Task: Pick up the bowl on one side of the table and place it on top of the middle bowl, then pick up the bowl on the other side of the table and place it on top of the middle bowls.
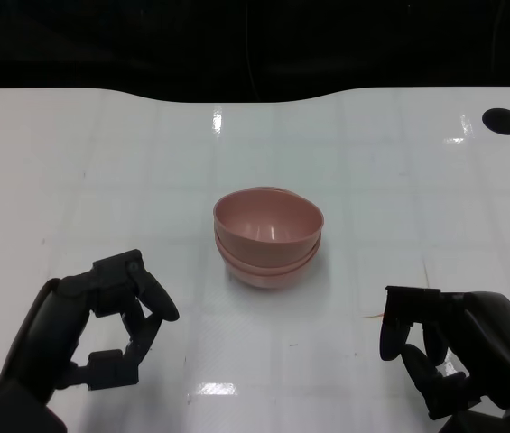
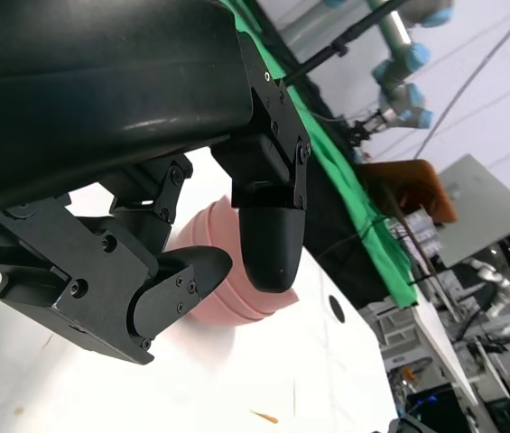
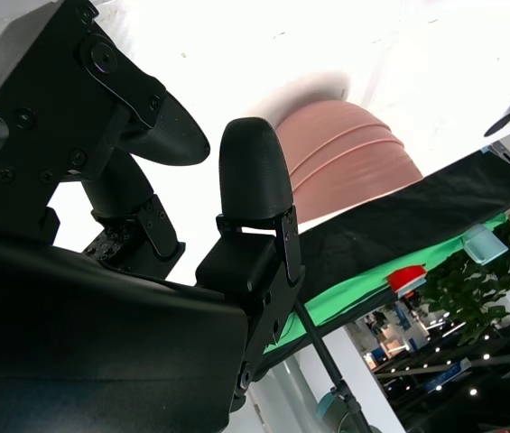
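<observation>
A glossy white tabletop [image 1: 399, 180] is reflecting overhead light, while beyond the fingers a green cloth [image 2: 345, 171] is hanging over black fabric [image 3: 399, 234] and ceiling lamps [image 3: 471, 361] are glowing.

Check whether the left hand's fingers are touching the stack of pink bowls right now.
Apart. The head view shows bare white table between the left hand and the stacked pink bowls, and nothing lies in the fingers.

In the left wrist view, the left hand's fingers [image 2: 268, 244] are covering part of the pink bowl stack [image 2: 223, 271]; the lower bowls' insides are staying hidden.
</observation>
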